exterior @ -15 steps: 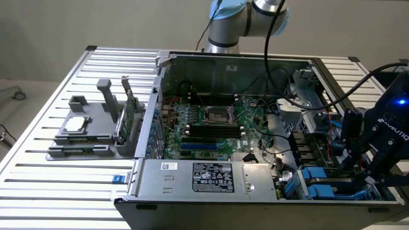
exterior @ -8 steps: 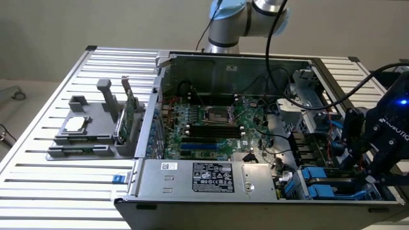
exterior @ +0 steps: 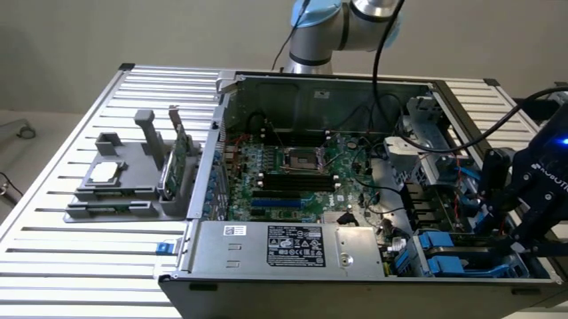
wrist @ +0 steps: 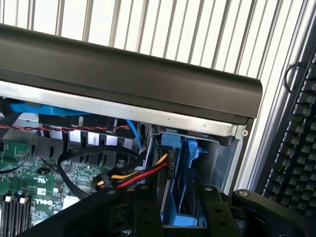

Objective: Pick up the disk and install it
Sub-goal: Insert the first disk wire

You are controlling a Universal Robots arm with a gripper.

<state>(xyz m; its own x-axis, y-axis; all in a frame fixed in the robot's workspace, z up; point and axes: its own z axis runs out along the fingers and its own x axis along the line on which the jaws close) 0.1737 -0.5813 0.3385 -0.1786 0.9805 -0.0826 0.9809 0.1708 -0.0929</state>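
I read a green printed-circuit motherboard (exterior: 293, 174), a bright blue plastic drive carrier (exterior: 443, 259) near right, a red, yellow and black wire bundle (wrist: 143, 175), and what looks like a black keyboard (wrist: 296, 143).

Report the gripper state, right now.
Gripper: part open, close by the disk's blue carrier.

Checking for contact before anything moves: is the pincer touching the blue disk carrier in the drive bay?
Cannot tell. In the wrist view the blue disk carrier sits close by the pincer, but neither contact nor a gap shows plainly.
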